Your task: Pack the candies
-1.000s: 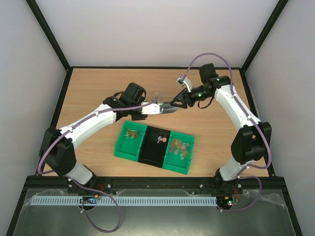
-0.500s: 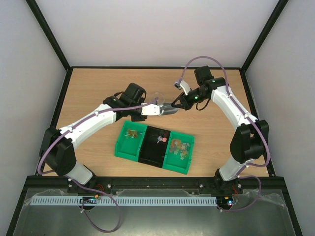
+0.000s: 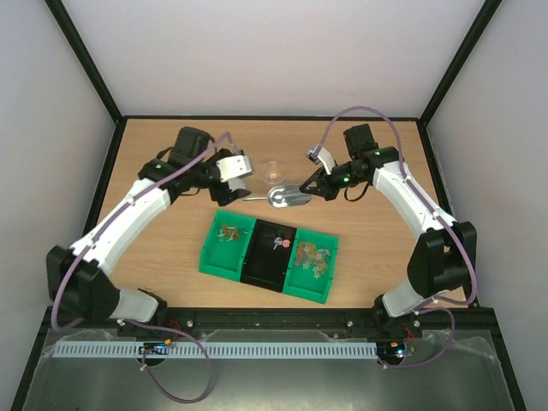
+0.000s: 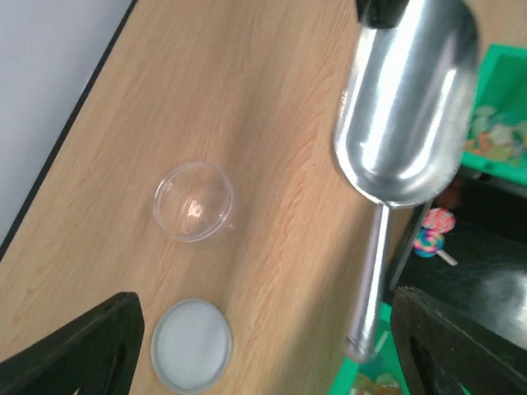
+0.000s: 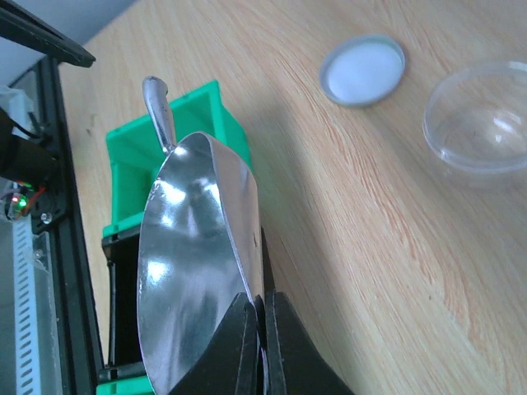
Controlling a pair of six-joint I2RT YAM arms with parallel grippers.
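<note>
The candies point(image 3: 312, 255) lie mixed in the right green bin, with a few more point(image 3: 229, 231) in the left green bin and two lollipops point(image 4: 432, 230) in the black middle bin. My right gripper point(image 5: 262, 329) is shut on the rim of the metal scoop point(image 5: 198, 263), holding it just above the table behind the bins point(image 3: 287, 197). The scoop's bowl looks empty. My left gripper point(image 4: 263, 362) is open, clear of the scoop handle point(image 4: 370, 280), with nothing between its fingers point(image 4: 74, 346). It hovers over the table left of the scoop point(image 3: 240, 178).
A clear plastic cup point(image 4: 193, 200) stands open on the wood, and its round lid point(image 4: 192, 344) lies flat beside it. The row of bins point(image 3: 214, 257) sits in front of both grippers. Black frame rails point(image 3: 111, 171) border the table.
My left gripper opened, let go of the scoop handle and drew back to the left. My right gripper closed on the scoop's bowl rim and now holds the scoop alone.
</note>
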